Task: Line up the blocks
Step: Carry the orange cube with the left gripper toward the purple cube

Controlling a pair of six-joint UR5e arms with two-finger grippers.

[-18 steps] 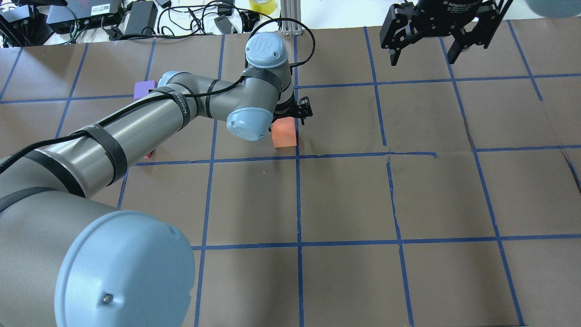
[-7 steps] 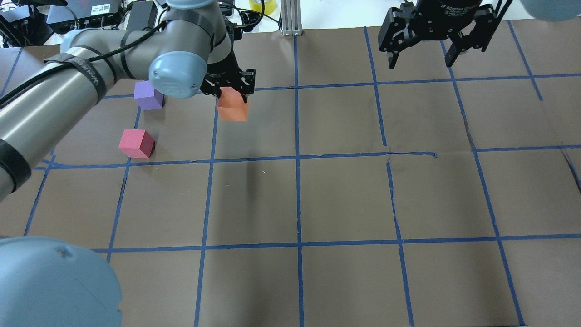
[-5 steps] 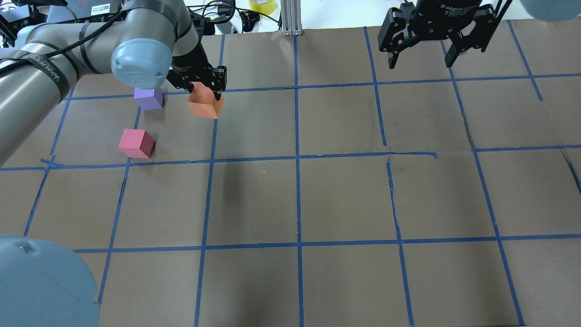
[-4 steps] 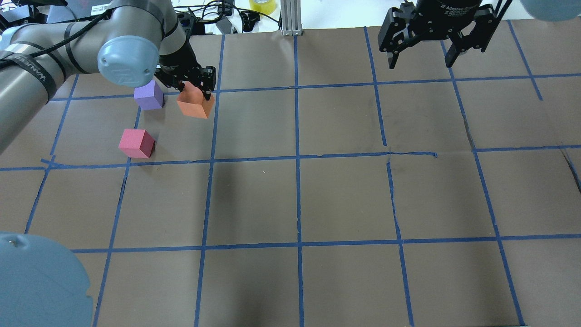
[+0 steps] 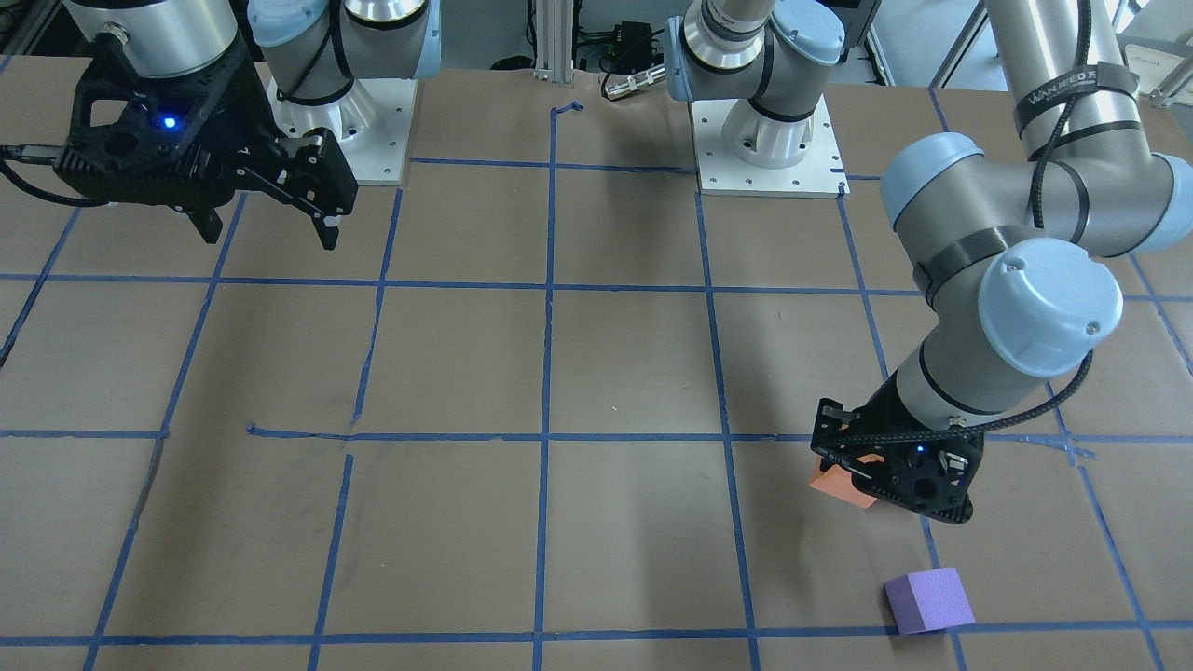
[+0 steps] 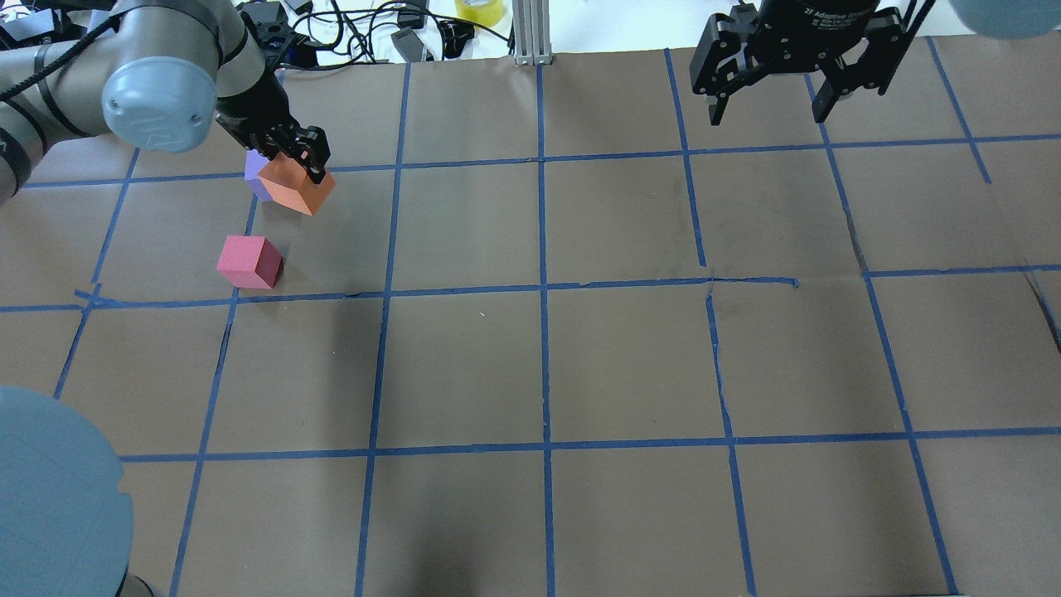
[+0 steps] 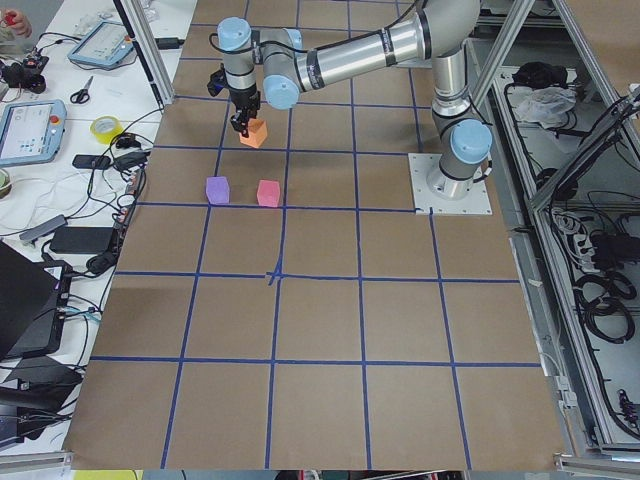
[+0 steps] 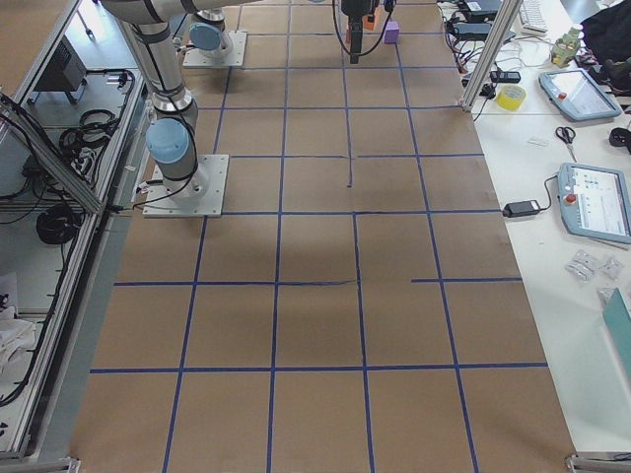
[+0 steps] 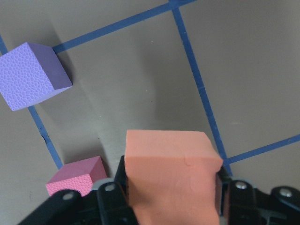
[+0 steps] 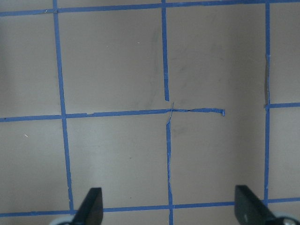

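The left gripper (image 6: 296, 166) is pinching the matte orange foam cube (image 9: 171, 173), lifted just beside the pebbly-textured purple cube (image 9: 30, 75); the right gripper (image 6: 769, 112) is hanging spread.

Silver-grey arms (image 5: 1053, 47), pale-blue joint caps (image 5: 1044, 308) — black straps (image 5: 1072, 89), cable (image 5: 1065, 395) and fingers (image 5: 322, 214).

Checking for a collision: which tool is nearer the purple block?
Left. The left tool, shut on the orange block, hangs close by the purple block. The right tool hangs open far across the table.
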